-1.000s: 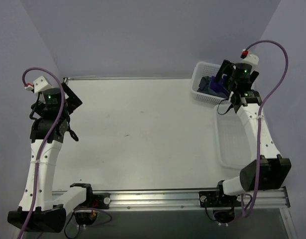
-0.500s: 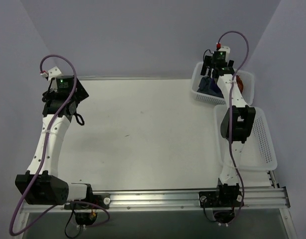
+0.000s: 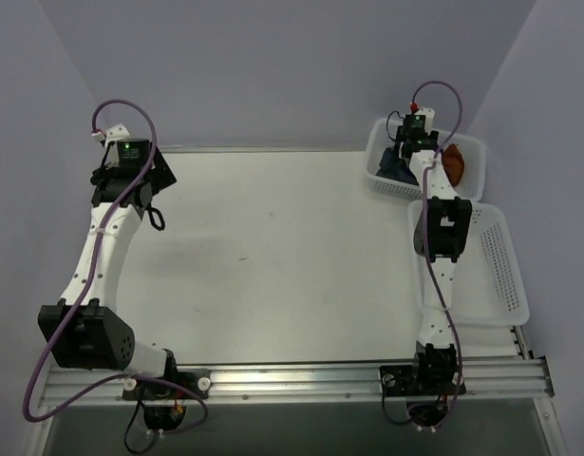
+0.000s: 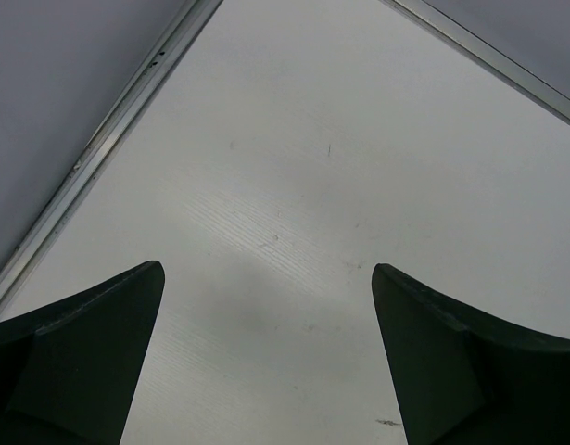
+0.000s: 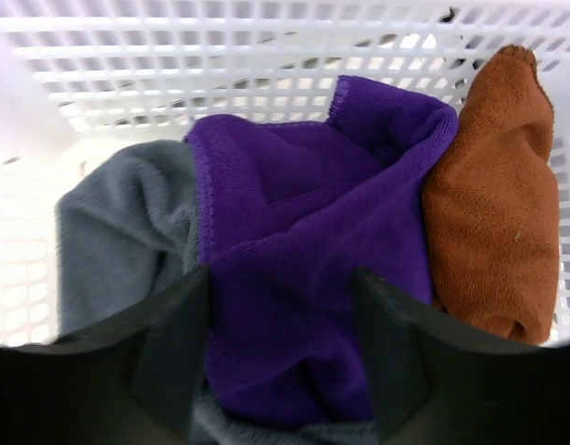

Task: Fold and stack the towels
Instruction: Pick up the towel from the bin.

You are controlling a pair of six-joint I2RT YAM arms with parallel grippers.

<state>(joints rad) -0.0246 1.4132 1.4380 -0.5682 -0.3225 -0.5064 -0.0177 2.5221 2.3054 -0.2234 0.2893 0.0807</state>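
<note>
Top view. Left arm (image 3: 106, 237) reaches to the far-left corner of the table (image 3: 273, 256). Right arm (image 3: 442, 237) stretches straight out into the far basket (image 3: 375, 152), white perforated plastic. Orange towel (image 3: 453, 163) shows as a rust lump at that basket's right side; grey towel (image 3: 396, 171) is a dark heap at its left. The purple one is hidden under the wrist here. Near basket (image 3: 505, 275) holds nothing I can see. No towel on the table; folding not begun.

Left wrist. Left hand (image 4: 266, 271) released, fingers wide apart, nothing between them but bare scuffed table and the metal rail (image 4: 99, 153) at its edge.

Right wrist. Right hand (image 5: 280, 306) spread, not clenched, its fingers flanking the purple towel (image 5: 303, 232), which lies crumpled on top in the middle. Grey lies under and to the left of it; orange is bunched upright against its right, touching it. All are nappy terry with stitched hems.

Handling, as a judgement: light, limp, grippy cloth, not fragile; it will sag and drag its neighbours. Best hold is the raised purple fold or hemmed edge, pinched shallow so the grey stays behind.
</note>
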